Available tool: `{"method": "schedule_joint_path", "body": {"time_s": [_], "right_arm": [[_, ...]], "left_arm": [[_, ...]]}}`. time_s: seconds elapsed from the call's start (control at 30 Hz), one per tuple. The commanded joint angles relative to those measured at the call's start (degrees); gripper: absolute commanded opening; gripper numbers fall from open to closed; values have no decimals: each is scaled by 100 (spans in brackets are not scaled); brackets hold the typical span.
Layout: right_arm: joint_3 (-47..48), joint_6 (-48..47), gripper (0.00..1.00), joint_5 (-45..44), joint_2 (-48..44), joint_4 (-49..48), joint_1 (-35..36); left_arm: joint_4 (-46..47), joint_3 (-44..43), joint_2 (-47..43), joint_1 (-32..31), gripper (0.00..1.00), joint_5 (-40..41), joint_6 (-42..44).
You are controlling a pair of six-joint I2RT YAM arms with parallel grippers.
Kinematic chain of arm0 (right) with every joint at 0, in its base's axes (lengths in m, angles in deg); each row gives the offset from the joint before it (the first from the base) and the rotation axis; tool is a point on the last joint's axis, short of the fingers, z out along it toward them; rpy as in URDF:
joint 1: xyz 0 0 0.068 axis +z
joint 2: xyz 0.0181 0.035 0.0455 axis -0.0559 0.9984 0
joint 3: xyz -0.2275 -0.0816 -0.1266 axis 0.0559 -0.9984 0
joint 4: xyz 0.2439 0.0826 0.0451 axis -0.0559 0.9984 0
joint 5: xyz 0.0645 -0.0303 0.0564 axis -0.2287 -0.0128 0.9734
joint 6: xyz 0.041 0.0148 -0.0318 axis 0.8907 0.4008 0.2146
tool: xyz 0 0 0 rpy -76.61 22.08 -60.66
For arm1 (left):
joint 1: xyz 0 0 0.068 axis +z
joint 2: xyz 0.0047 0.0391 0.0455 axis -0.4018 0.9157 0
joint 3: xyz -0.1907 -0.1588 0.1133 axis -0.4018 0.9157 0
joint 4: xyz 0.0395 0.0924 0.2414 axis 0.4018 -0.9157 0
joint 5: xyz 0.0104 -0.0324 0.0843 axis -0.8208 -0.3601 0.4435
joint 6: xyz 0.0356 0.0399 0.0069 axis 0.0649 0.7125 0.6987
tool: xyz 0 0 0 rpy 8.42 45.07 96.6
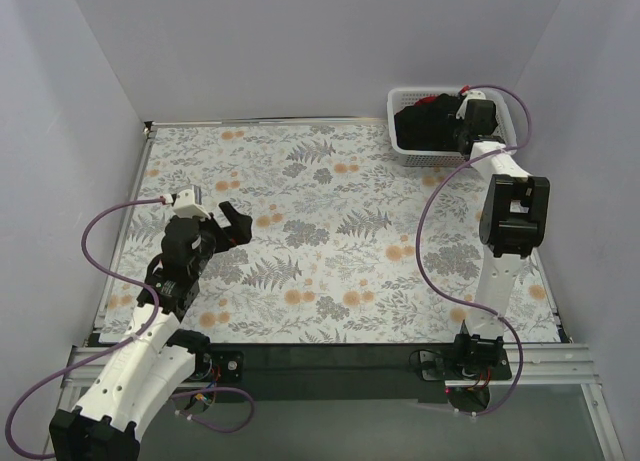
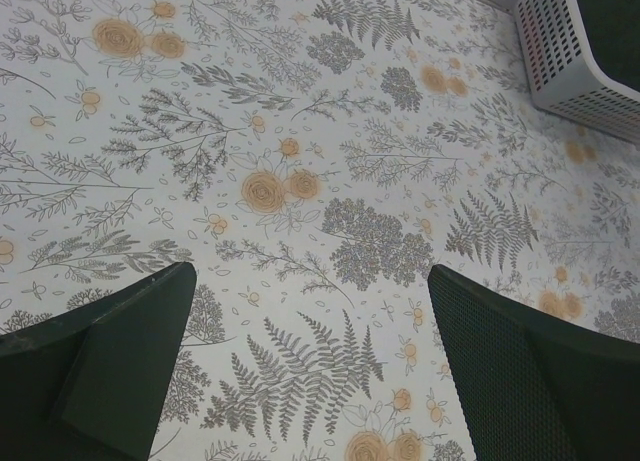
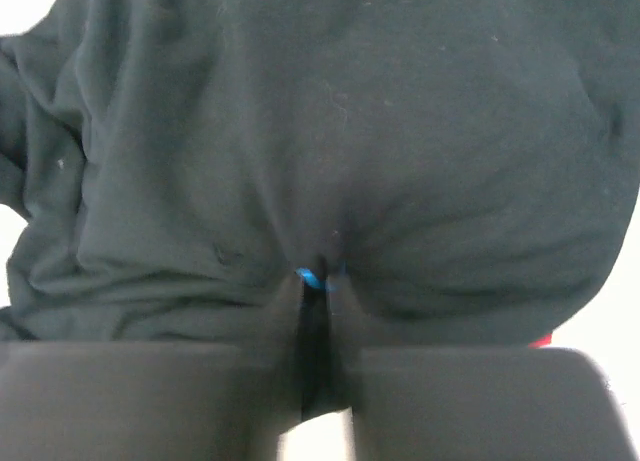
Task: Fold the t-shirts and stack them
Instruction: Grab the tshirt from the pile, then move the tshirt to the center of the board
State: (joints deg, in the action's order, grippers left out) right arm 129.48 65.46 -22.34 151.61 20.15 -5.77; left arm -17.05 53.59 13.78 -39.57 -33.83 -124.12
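A white lattice basket [image 1: 430, 153] is sitting at the far right corner of a floral tablecloth [image 1: 330, 241]; the cloth, printed with grey ferns and orange blooms, is spreading leftward and nearer from the basket; pale walls [image 1: 330, 41] are rising just behind the basket; a metal rail [image 1: 560, 366] is running well apart from the basket, along the near edge.

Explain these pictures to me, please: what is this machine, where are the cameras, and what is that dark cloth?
It is two robot arms bolted to a flowery table. One picture looks down from above; the others come from cameras on each wrist. The left pincer hangs open over the table, holding nothing. The right pincer reaches into a white basket in the far corner and is pinched shut on a black shirt. A bit of red cloth shows at its edge.
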Motion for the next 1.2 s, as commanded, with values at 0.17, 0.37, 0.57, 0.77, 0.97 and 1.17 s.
{"method": "schedule_joint_path", "body": {"time_s": [0.17,0.37,0.57,0.77,0.97,1.17], "right_arm": [[266,-254,1,621,-763,-45,-16],[134,-597,1,710,-2011,-37,248],[230,-1019,1,569,-3294,-28,1266],[643,-809,1,1236,-3972,-220,2312],[1136,43,1,2695,-4016,-1178,2814],[-345,528,1,2566,-4323,-1592,2867]], "left_arm": [[183,-2,-9,-12,95,-170,101],[201,-2,-123,-12,95,-179,92],[227,42,-316,-12,95,-196,84],[219,42,-492,-20,95,-293,75],[175,24,-519,-20,95,-363,75],[78,24,-492,-12,95,-381,66]]}}
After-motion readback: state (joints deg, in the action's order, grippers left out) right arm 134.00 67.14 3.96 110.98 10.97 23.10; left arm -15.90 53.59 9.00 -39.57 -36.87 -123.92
